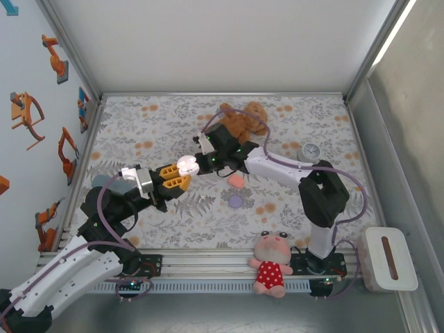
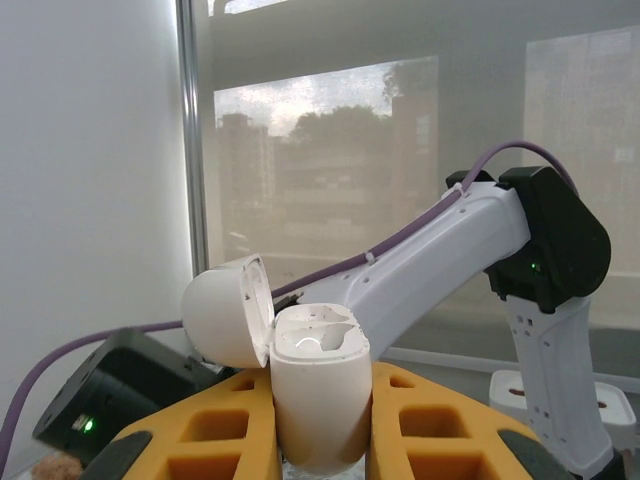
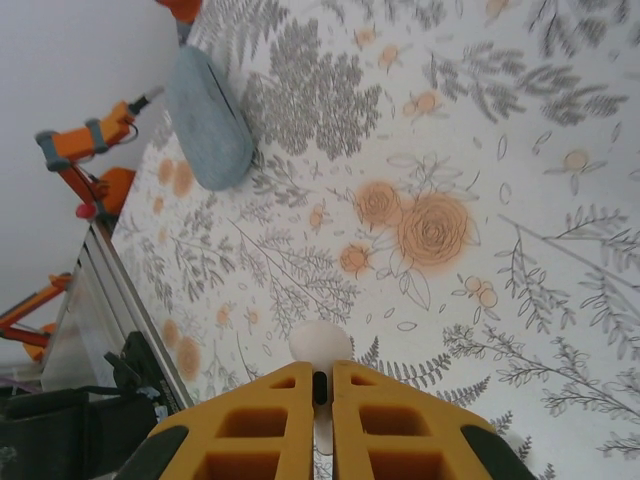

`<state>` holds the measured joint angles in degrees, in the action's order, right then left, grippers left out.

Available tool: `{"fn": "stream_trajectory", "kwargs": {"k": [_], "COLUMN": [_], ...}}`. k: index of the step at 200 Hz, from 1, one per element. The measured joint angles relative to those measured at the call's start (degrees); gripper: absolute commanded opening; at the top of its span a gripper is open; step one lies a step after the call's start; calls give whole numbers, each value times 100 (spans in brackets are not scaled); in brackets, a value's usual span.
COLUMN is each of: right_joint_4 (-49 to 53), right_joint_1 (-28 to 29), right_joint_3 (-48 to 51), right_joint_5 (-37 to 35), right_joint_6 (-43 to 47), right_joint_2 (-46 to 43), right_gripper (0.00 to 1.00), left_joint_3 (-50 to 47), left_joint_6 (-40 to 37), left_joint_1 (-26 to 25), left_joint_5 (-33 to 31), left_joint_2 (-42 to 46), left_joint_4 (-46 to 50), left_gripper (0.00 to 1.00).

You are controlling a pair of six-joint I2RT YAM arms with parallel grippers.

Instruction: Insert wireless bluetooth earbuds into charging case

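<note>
The white case [image 2: 318,395] stands upright in the air, and its lid [image 2: 225,312] is flipped open to one side. Something white shines in one hole on top. I cannot tell if it is an earbud. The left gripper [image 2: 322,420] squeezes the case between its yellow fingers. The right gripper [image 3: 320,375] is closed tight, with its tips well below the case. A pink thing [image 1: 236,180] and a purple thing [image 1: 236,202] lie on the flowery cloth [image 1: 139,139] near the right arm.

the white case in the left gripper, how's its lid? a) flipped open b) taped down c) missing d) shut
a: the white case, clamped in the left gripper, has its lid hinged back to one side, showing the hollow inside.
</note>
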<state>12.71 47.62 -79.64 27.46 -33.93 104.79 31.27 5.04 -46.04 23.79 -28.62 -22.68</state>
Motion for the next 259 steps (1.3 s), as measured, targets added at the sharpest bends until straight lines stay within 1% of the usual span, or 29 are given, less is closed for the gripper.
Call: {"fn": "stream_trajectory", "kwargs": {"k": [77,154,212,259], "right_joint_4": [-13,-122,-308,-723], "right_joint_1": [-396,-470,-470,-468], "right_joint_3": [203,245,367,544], "right_joint_5": [-492,-962,-1036,-796], "right_joint_6": [181,511,686,702], "right_joint_2": [-1394,-2868,-3248,-3381], "right_gripper": [10,10,9,9], "left_joint_3": [-46,-164,-177,-179], "left_joint_6": [2,13,48,61], "left_joint_1": [0,0,0,0], "left_joint_5": [-26,-153,-240,-328], "left_joint_2": [-142,-356,-656,-844], "left_joint_4": [-76,-345,-629,-881], "left_gripper": [9,9,8,8]}}
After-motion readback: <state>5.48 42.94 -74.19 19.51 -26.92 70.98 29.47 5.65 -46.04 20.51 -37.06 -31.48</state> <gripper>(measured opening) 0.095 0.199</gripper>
